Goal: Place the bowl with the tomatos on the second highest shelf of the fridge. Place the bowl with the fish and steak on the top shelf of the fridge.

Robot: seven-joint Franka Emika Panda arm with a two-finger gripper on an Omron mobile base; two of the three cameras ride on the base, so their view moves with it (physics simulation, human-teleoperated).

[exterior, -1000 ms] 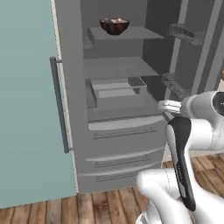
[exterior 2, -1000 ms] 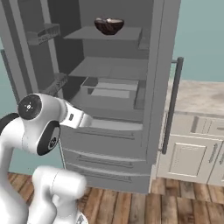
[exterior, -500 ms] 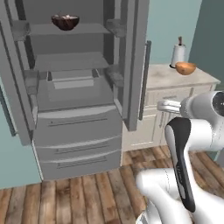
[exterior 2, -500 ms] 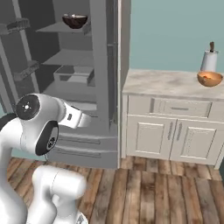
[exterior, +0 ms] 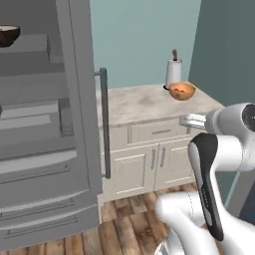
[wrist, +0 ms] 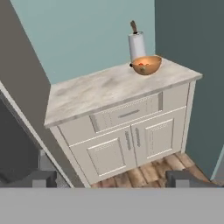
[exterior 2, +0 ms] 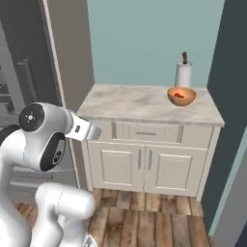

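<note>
The bowl with the tomatos (exterior 2: 181,95) sits at the far right of a marble-topped counter (exterior 2: 140,103), just in front of a white paper-towel roll (exterior 2: 183,74), with the tomatos (wrist: 143,64) visible inside as red spots. The fridge (exterior: 45,124) stands open at left, a dark brown bowl (exterior: 7,35) on an upper shelf. The gripper (wrist: 111,179) is spread wide and empty, well short of the counter.

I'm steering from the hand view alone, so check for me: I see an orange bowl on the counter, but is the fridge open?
Observer: Yes. The left base view shows the fridge left of the counter with its inner shelves exposed.
Operator: Anything inside?
Observer: A dark bowl sits on an upper shelf; its pale contents are visible.
Operator: Is the arm near the orange bowl?
Observer: No. In the right base view the arm is folded low, well short of the bowl with the tomatos.
</note>
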